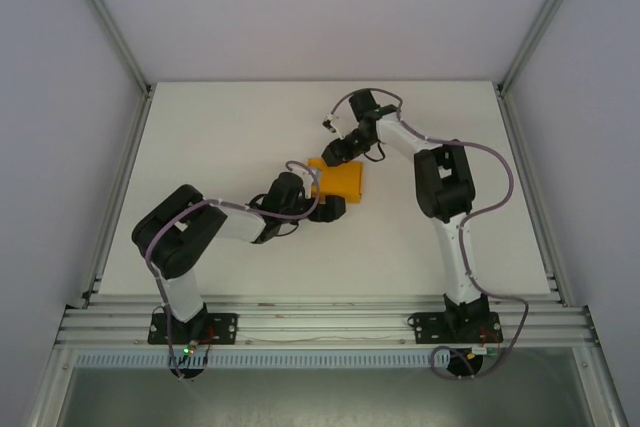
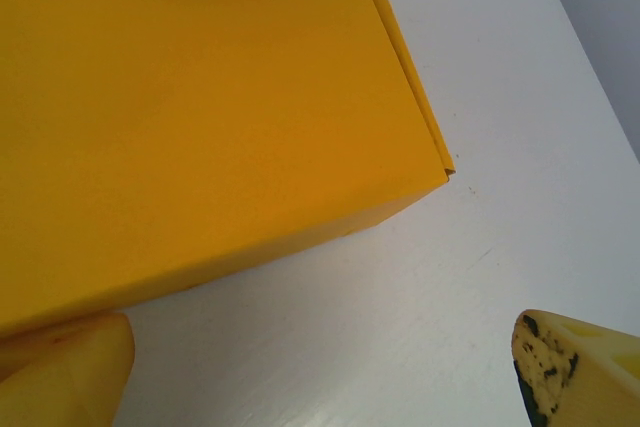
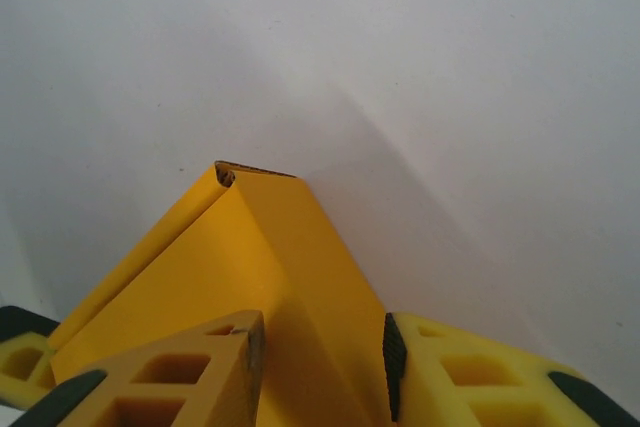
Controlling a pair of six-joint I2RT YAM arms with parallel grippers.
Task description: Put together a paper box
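PAPER BOX: CONDITION AND POSITION

The paper box (image 1: pixel 340 179) is seen as a small rectangular body of bright orange-yellow thin card. It is set on the white table (image 1: pixel 230 127) near its middle, between the two arms. In the left wrist view a broad flat face is shown, matt, smooth and unprinted. A thin layered edge of card runs along one side and ends in a sharp corner that overhangs slightly. In the right wrist view a folded ridge is presented, with two card layers meeting at its far tip, where a small gap is left between them.

The right gripper (image 3: pixel 322 347) is partly open over the box. The card is seen between its fingers (image 3: pixel 180 377), which are moulded in yellow plastic with open cells and dark pads. The left gripper (image 2: pixel 320 377) is released, its jaws spread wide. One finger lies just beside the lower edge of the box, though contact cannot be confirmed, and the other is well apart over bare table. The table surface is matt white and marked by faint scuffs
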